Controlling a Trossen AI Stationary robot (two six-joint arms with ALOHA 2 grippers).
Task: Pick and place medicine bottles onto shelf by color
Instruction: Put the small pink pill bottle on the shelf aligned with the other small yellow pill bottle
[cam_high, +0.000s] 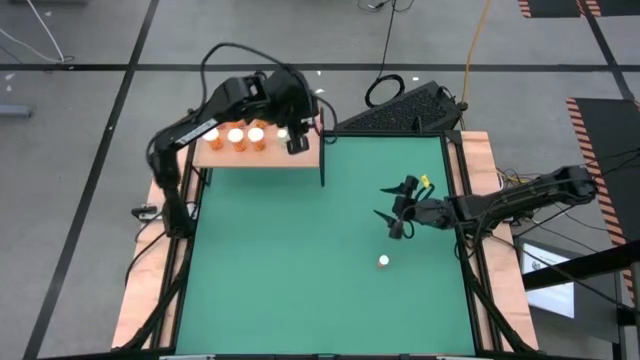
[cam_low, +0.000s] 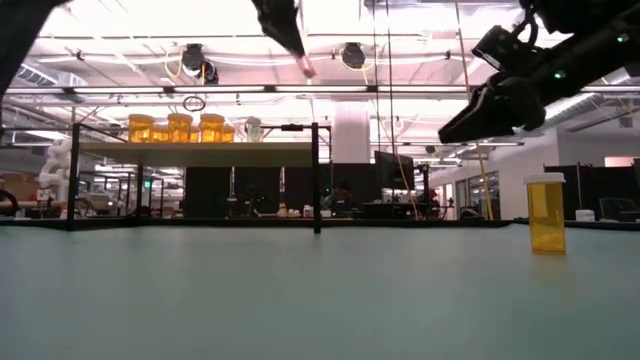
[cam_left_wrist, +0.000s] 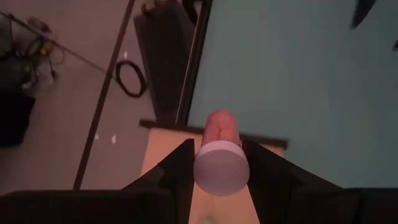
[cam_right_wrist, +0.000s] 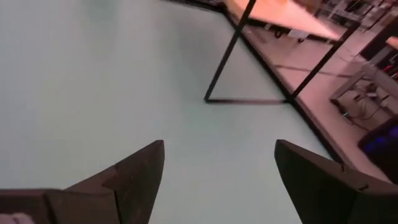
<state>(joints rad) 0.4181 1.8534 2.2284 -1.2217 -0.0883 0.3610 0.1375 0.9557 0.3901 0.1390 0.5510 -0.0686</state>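
Left end effector (cam_high: 297, 143) over the right end of the shelf (cam_high: 225, 159), clamped on a small bottle (cam_left_wrist: 221, 163). White ribbed cap toward the wrist camera, pale orange body beyond it, a dark finger (cam_left_wrist: 179, 168) pressed against each side of the cap. Base of that bottle well above the light wooden board.

Three orange bottles (cam_high: 235, 139) upright in a row on the shelf, white caps up, just left of the held one. Seen from bench height as amber cylinders (cam_low: 178, 127) side by side on the raised board, with a paler, smaller bottle (cam_low: 252, 128) to their right. Thin black posts at the shelf corners, the shelf at the far left part of the green mat (cam_high: 300, 290).

Right end effector (cam_high: 395, 212) raised above the mat's right half, fingers spread wide, nothing between them. Bare mat, part of the shelf and the floor past the mat's edge beyond the fingers in the right wrist view.

One more orange bottle (cam_high: 384, 262) upright on the mat, near and slightly nearer the front edge than the right end effector, well apart from the shelf. At bench level, amber translucent body with a white cap (cam_low: 546, 212), below the raised right end effector (cam_low: 500, 105) and not touched by it.
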